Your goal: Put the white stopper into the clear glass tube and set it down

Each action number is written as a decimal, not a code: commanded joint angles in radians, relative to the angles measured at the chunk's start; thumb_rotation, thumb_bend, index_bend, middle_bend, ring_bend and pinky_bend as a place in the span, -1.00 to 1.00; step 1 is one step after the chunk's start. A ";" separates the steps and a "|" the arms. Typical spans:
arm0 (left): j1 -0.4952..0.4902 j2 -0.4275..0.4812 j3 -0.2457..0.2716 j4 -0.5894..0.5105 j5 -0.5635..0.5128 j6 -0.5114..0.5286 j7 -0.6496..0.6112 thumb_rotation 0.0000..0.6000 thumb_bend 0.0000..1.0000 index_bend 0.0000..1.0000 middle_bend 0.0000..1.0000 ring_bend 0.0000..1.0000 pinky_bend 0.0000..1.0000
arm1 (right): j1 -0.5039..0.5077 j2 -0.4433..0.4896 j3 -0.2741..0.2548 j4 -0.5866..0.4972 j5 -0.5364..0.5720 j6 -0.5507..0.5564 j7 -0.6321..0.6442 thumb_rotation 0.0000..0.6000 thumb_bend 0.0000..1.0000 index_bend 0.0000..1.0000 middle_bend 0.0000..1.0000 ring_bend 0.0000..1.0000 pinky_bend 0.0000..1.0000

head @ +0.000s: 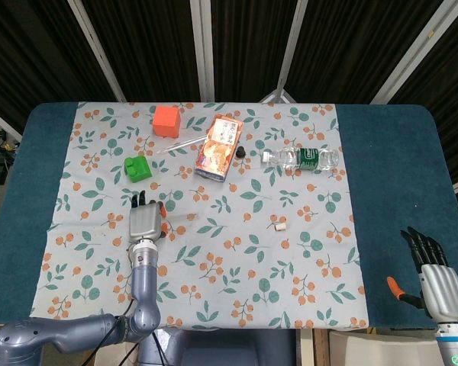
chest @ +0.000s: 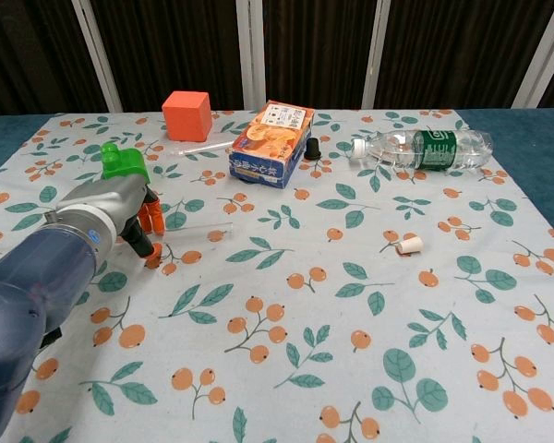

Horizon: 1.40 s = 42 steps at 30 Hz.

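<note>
The head view looks steeply down from high above the near edge and takes in the whole table (head: 382,191). The chest view sits lower and nearer, facing the far curtains. Both views share the patterned cloth (chest: 286,305) and its objects.
</note>
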<state>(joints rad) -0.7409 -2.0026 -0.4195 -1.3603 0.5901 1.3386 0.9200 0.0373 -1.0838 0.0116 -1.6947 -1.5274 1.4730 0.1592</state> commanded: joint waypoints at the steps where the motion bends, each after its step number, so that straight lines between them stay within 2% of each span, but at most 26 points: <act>1: 0.000 0.002 0.004 -0.002 0.008 -0.001 -0.010 1.00 0.16 0.04 -0.25 -0.90 -1.00 | 0.000 0.000 0.000 0.000 0.002 -0.001 0.001 1.00 -0.28 -1.00 -1.00 -1.00 -1.00; 5: 0.002 0.010 0.010 -0.011 0.018 -0.003 -0.021 1.00 0.31 0.06 -0.23 -0.89 -1.00 | -0.001 0.001 0.000 -0.002 0.004 -0.003 0.002 1.00 -0.29 -1.00 -1.00 -1.00 -1.00; 10: 0.006 0.028 0.015 -0.037 0.045 -0.008 -0.051 1.00 0.39 0.07 -0.23 -0.89 -1.00 | -0.003 0.000 0.001 -0.001 0.006 -0.003 0.003 1.00 -0.29 -1.00 -1.00 -1.00 -1.00; 20: 0.026 0.091 0.019 -0.130 0.145 -0.027 -0.171 1.00 0.42 0.07 -0.19 -0.88 -1.00 | -0.007 -0.002 0.000 0.002 -0.002 0.006 -0.003 1.00 -0.29 -1.00 -1.00 -1.00 -1.00; 31: 0.065 0.219 0.076 -0.219 0.304 -0.111 -0.354 1.00 0.45 0.07 -0.16 -0.88 -1.00 | -0.003 -0.008 0.007 -0.008 0.004 0.002 -0.033 1.00 -0.29 -1.00 -1.00 -1.00 -1.00; 42: 0.086 0.311 0.100 -0.241 0.393 -0.179 -0.507 1.00 0.48 0.10 -0.14 -0.86 -1.00 | 0.057 -0.049 0.049 -0.078 0.032 -0.057 -0.172 1.00 -0.29 -0.99 -1.00 -1.00 -1.00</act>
<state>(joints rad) -0.6586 -1.7047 -0.3261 -1.5994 0.9701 1.1707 0.4266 0.0770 -1.1219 0.0490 -1.7546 -1.5063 1.4357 0.0120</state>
